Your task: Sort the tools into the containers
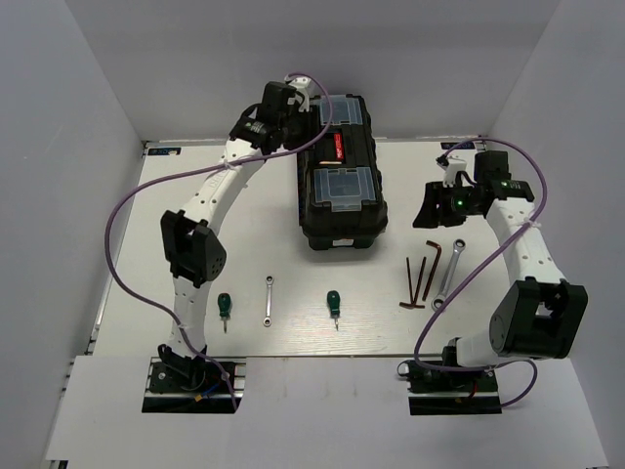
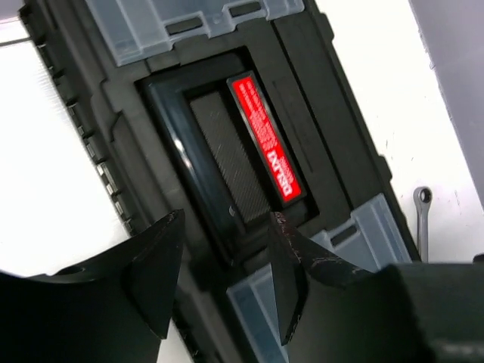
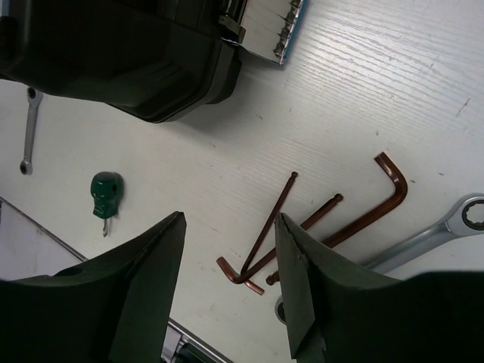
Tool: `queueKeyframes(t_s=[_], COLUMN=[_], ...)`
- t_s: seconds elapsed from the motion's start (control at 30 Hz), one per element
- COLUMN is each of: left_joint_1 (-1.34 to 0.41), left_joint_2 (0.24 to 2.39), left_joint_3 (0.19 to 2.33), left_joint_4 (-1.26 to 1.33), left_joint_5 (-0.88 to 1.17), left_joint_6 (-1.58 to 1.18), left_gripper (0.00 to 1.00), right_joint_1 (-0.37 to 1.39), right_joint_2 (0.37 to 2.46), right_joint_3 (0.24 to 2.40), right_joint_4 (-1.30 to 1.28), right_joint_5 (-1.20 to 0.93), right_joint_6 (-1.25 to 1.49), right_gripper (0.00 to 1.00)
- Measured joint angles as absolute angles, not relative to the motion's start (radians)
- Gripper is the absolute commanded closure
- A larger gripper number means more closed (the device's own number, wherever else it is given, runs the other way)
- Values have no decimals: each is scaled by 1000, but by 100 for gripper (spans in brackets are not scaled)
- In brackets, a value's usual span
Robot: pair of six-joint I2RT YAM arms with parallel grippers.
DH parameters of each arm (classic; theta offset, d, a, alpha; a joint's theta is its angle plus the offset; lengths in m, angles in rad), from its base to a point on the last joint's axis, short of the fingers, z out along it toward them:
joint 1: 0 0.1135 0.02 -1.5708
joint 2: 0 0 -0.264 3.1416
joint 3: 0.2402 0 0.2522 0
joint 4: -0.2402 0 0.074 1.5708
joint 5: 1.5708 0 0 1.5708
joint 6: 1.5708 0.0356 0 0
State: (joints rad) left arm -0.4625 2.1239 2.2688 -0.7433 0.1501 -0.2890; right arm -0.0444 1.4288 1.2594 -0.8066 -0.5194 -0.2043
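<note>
Lining up first grasps
Both open, empty: left gripper (image 2: pixel 227 219) is hovering over toolbox (image 1: pixel 342 230) handle (image 2: pixel 231 178), right gripper (image 3: pixel 230 219) over hex keys (image 3: pixel 269 227) beside it.

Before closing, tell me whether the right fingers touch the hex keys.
Apart. Top view shows bare table between the right fingers and the hex keys.

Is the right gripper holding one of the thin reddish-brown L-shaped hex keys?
No, the right gripper is open and empty, and all three hex keys lie on the white table below it.
</note>
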Motion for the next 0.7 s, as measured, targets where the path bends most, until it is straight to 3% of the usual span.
queueKeyframes(t_s=[0.7], left_joint_1=[-521], left_joint_2=[2168], left_joint_3=[2325], left_joint_4=[-621], left_joint_5=[31], left_joint_6=[-297], left_gripper=[44], right_joint_1=[-44], right_joint_2=[1442], right_joint_3=[1220], right_joint_4=[-728], right_joint_5=[-614], right_joint_6=[-152], right_gripper=[45])
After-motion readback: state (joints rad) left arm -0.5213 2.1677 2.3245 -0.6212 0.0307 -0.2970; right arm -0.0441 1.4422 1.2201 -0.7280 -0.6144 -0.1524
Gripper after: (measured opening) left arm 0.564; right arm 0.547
